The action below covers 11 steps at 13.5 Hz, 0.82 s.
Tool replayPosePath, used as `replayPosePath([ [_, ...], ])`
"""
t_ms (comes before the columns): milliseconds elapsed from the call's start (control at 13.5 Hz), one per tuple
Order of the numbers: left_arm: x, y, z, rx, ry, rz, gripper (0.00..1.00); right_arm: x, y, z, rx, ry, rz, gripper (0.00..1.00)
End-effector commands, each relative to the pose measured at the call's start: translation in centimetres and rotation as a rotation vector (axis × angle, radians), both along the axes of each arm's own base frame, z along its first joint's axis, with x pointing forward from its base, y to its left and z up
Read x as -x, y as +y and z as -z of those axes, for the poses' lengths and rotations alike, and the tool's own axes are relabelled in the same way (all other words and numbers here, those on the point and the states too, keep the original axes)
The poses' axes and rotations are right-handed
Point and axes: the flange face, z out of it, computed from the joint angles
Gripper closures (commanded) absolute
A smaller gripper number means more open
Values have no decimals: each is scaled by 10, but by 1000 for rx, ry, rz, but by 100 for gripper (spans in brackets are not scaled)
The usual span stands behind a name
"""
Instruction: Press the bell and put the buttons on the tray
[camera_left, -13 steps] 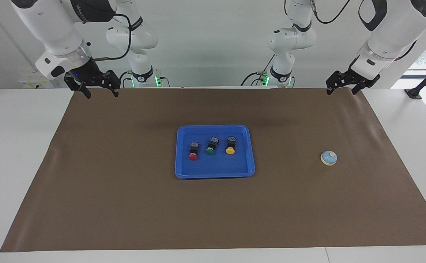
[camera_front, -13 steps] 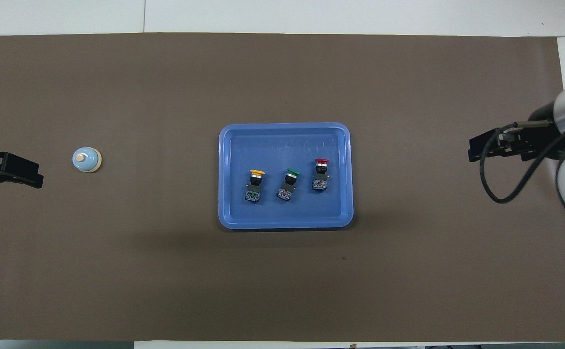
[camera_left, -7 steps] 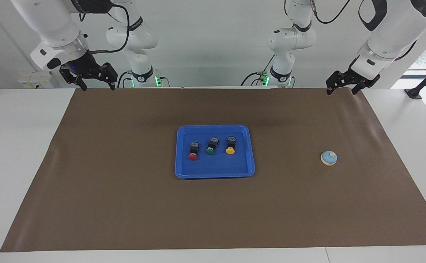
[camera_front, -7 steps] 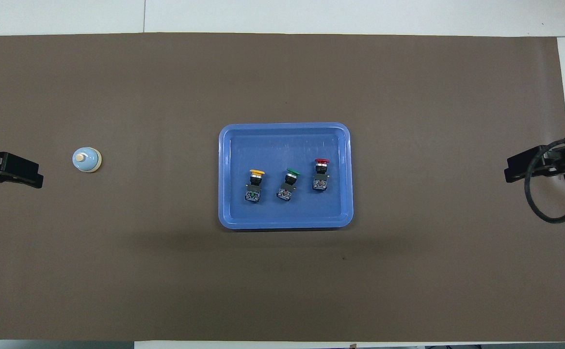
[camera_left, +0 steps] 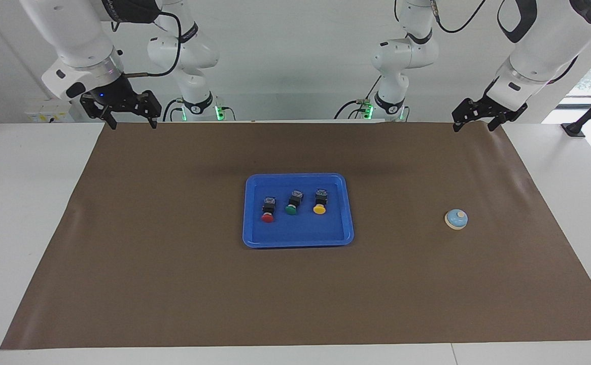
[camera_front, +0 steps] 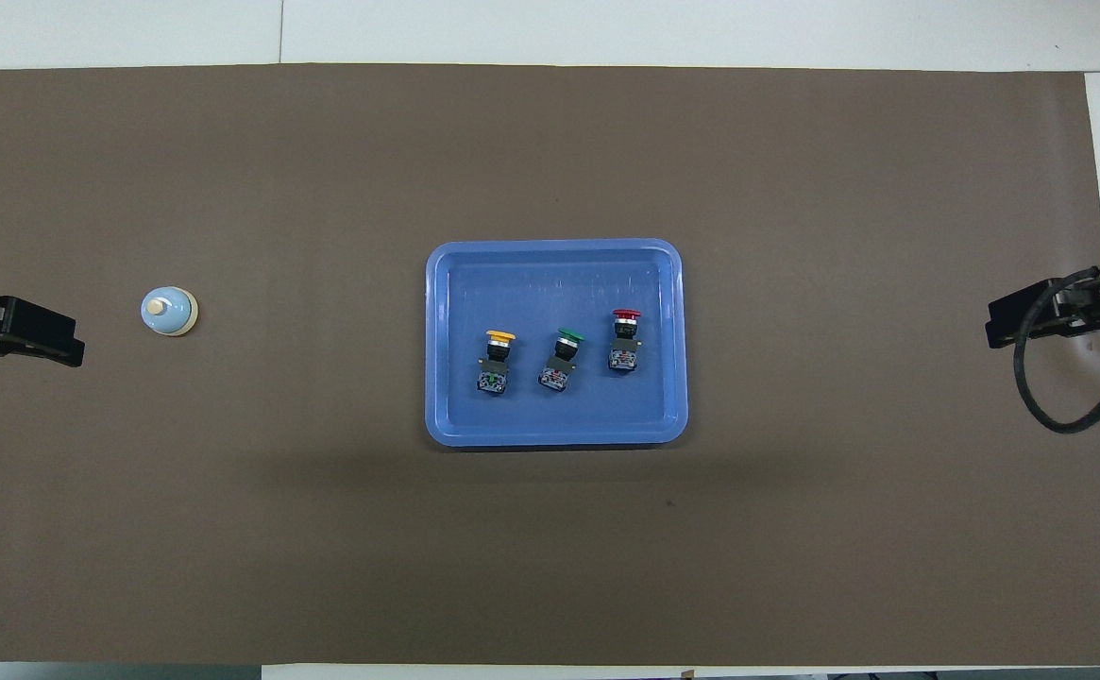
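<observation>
The blue tray lies at the middle of the brown mat, and shows in the overhead view too. In it lie three buttons in a row: the red button, the green button and the yellow button. The light-blue bell stands on the mat toward the left arm's end. My left gripper is open and empty, raised over the mat's edge. My right gripper is open and empty, raised over the mat's edge at its own end.
The brown mat covers most of the white table. Nothing but the tray and the bell lies on it.
My right gripper has drawn back and up, away from the tray toward its own end of the table. The left arm, the bell, the tray and the buttons have not moved.
</observation>
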Motion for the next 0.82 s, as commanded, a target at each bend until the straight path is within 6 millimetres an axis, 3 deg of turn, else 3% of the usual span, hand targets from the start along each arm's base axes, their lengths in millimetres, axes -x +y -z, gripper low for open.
replayPosePath([
  [0,4,1,-1,-9,-10,-9,0,-3,-6,-5,-9,-12,-20,0],
  [519,6,-5,-1,-13,8,-3,0,-1,-7,-6,-42,-17,-1,0],
  [668,5,3,-2,-12,-5,-30,0,1,-6,-3,-39,-2,-7,0],
  [742,4,4,0,-17,-13,-53,9,1,-5,-3,-39,-2,-8,0],
])
